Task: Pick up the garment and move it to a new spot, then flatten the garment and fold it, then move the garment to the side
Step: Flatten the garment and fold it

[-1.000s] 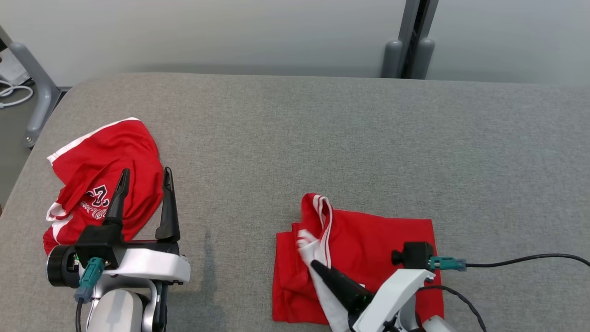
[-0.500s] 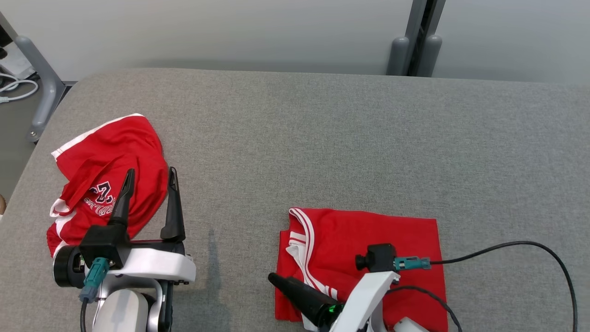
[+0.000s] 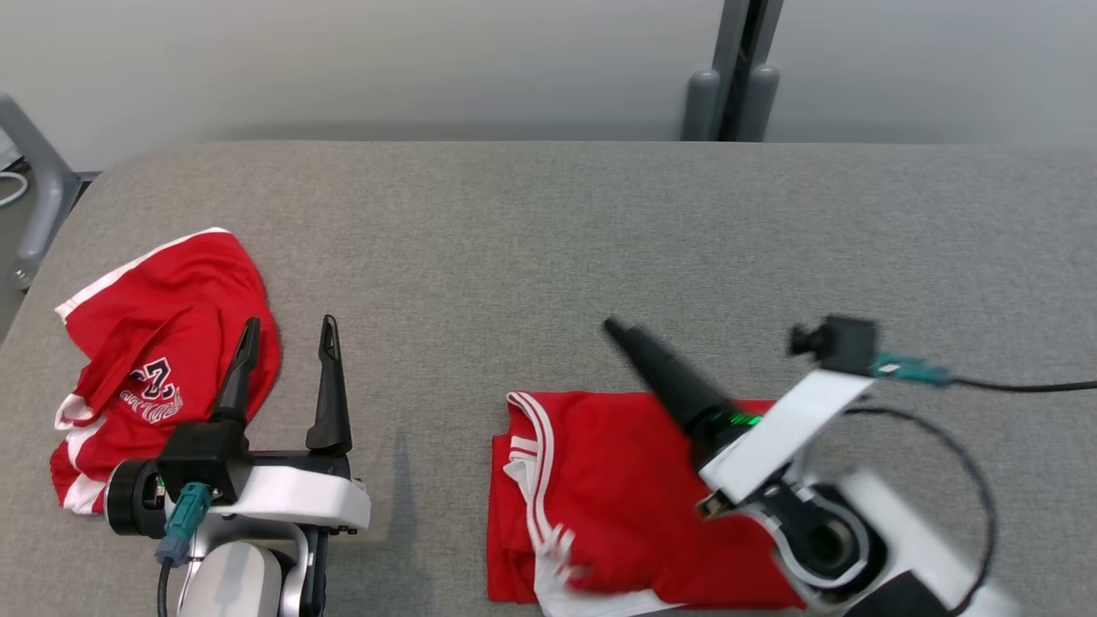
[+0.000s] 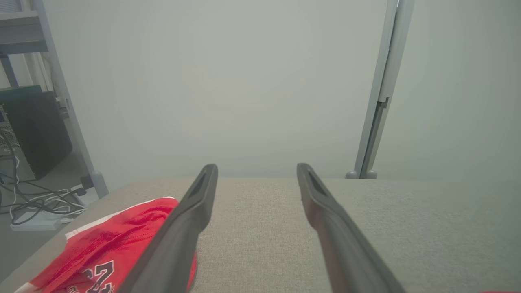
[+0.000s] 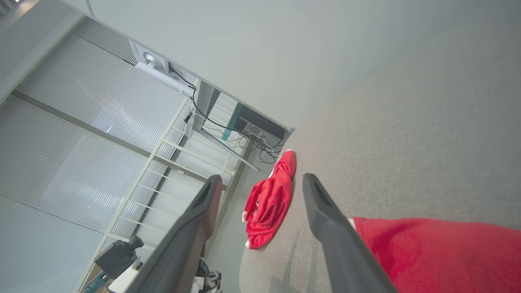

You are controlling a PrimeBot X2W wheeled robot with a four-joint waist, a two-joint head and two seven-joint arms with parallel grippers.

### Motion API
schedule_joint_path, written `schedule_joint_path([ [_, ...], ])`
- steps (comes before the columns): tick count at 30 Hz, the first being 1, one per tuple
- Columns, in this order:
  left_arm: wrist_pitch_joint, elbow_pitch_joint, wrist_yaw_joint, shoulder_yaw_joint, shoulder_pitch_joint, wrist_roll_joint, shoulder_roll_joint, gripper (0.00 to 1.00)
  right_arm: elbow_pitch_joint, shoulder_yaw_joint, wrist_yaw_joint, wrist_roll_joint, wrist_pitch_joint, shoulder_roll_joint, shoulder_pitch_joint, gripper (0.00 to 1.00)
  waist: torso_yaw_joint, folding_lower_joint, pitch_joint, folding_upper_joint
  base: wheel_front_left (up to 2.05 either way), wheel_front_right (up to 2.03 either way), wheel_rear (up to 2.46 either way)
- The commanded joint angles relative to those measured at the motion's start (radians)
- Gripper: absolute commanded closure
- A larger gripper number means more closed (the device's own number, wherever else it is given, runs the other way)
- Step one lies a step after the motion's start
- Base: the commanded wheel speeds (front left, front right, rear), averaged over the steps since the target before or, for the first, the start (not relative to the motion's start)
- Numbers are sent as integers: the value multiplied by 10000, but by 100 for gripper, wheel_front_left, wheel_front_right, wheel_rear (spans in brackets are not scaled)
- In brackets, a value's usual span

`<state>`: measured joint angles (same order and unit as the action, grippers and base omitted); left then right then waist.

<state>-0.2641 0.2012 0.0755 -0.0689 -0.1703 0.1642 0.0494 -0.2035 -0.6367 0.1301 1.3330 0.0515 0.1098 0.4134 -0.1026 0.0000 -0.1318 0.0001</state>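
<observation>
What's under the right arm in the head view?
The folded red shirt, lying flat on the grey table. The right arm covers the shirt's right side, so its edge there can't be seen.

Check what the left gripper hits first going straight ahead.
Looks free: the left gripper points over bare table toward the wall. The crumpled garment lies just left of its line, probably missed.

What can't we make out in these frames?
Folded garment: head view, right side hidden under the right arm; near edge partly cut off by the frame's bottom.
Crumpled garment: print partly lost in folds in head view; in left wrist view cut by the bottom edge and a finger of the left gripper.
Right arm: motion-blurred in head view.
</observation>
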Motion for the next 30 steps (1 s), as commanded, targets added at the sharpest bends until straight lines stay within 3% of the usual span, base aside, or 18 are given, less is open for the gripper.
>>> schedule_joint_path([
  [1, -1, -23, -25, -18, 12, -57, 32, 0, 183, 329, 11, -226, -119, 307, 150, 0, 134, 0, 64, -1, 0, 0, 0],
  [5, -1, -38, -29, -113, 43, -77, 32, 0, 532, 1438, 11, -1038, -386, 1048, 225, 0, 344, 0, 151, -1, 0, 0, 0],
  [10, -1, -111, 9, -191, 104, -80, 37, 0, 793, 3026, 8, -4565, -1827, 2263, -22, 0, 572, 0, 189, -1, 0, 0, 0],
  [13, -1, -184, -13, -281, 188, -51, 29, 0, 852, 3673, 8, -6581, -2413, 2547, -452, 0, 651, 0, 223, -1, 0, 0, 0],
  [17, -1, -377, 39, -392, 269, 44, 28, 0, 960, 4750, 6, -8788, -2906, 2503, -1251, 0, 737, 0, 289, -1, 0, 0, 0],
  [22, -1, -744, 64, -630, 410, 12, 29, 0, 1089, 6064, 6, -11580, -3167, 1949, -2248, 0, 795, 0, 277, -1, 0, 0, 0],
  [30, -1, -1305, 405, -744, 782, -251, 35, 0, 2036, 7211, 5, -12742, -3173, 538, -3254, 0, 854, 0, 310, -1, 0, 0, 0],
])
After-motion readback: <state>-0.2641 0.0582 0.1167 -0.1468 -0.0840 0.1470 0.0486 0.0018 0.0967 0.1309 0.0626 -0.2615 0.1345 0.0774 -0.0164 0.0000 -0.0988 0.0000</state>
